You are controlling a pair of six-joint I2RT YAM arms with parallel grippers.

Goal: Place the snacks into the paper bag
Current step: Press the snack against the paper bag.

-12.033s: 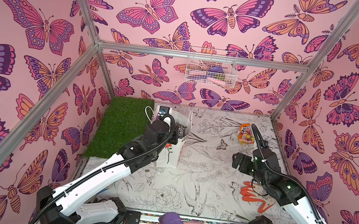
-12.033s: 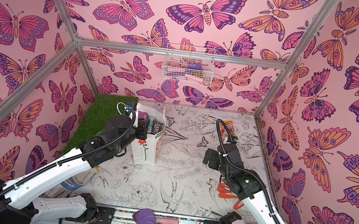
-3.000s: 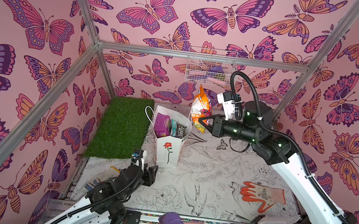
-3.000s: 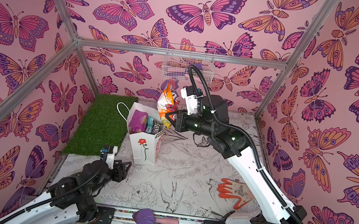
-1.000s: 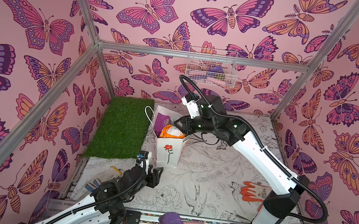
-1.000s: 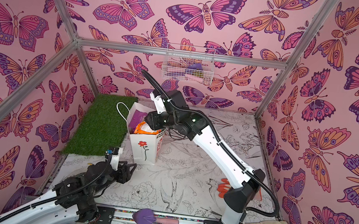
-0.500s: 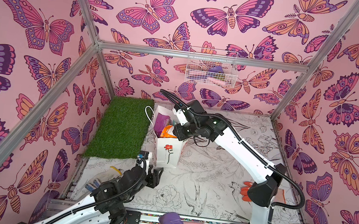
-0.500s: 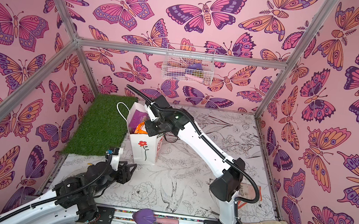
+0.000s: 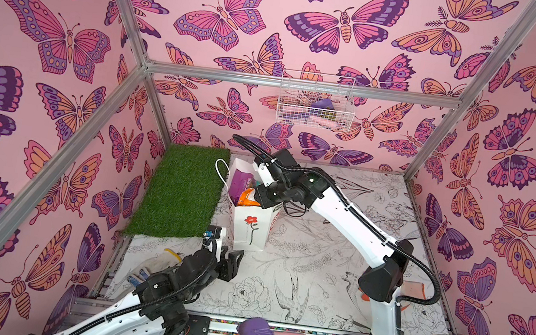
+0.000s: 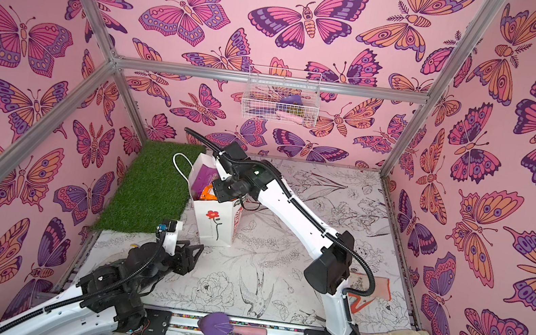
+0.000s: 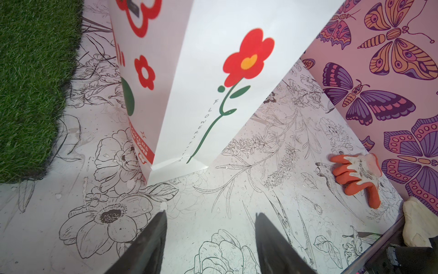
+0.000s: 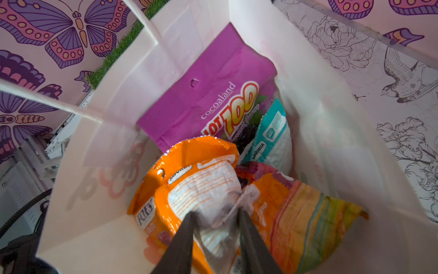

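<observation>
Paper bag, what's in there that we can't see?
Bottom of the paper bag: right wrist view, covered by the orange packet and purple packet.
The teal packet: right wrist view, mostly behind those two.
What the right fingers grip: blurred in right wrist view, hidden by the right arm in both top views.

Bright, even, diffuse light; only faint soft shadows on desk point(image 9: 314, 281). Top views sharp, straight lines bowing near edges. Right wrist view smeared by motion blur toward 3 to 5 o'clock; sheen on orange packet point(image 12: 189, 151), pinkish glow inside paper bag point(image 12: 106, 213). Left wrist view crisp.
</observation>
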